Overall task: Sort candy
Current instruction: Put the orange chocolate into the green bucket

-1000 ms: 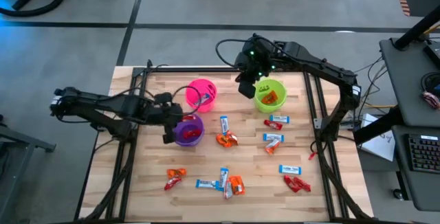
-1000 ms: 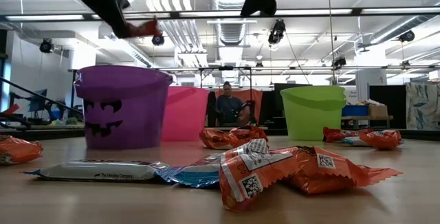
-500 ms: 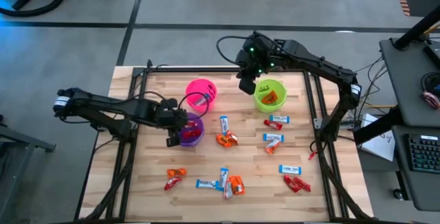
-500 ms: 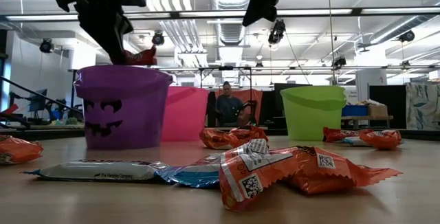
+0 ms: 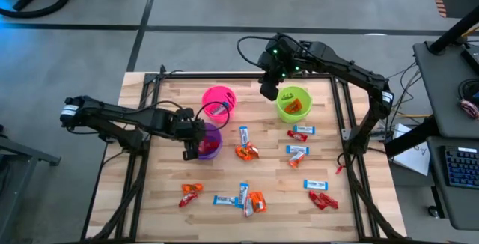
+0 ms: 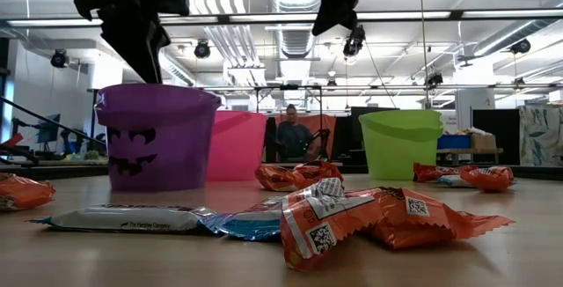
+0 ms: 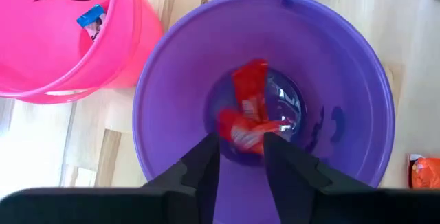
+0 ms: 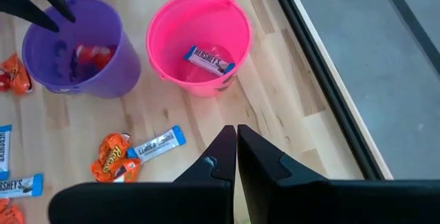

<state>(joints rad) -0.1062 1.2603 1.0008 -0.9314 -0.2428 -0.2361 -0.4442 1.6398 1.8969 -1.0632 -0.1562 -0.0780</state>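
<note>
Purple plastic cup (image 7: 172,93) holds crinkly red candy (image 7: 249,114); left gripper (image 7: 240,148) apart above; right gripper (image 8: 236,141) together.

- We see three cups (image 5: 218,103) in a back row, two sweets (image 7: 251,110) in the left cup.
- Loose candy (image 5: 245,152) lies before them on the table (image 5: 150,199).

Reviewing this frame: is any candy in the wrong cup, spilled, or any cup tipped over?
Nothing stands out. All three cups stand upright: purple cup holds red candy, pink cup a blue-and-white bar, green cup orange candy. Unsorted candy lies on the table.
</note>
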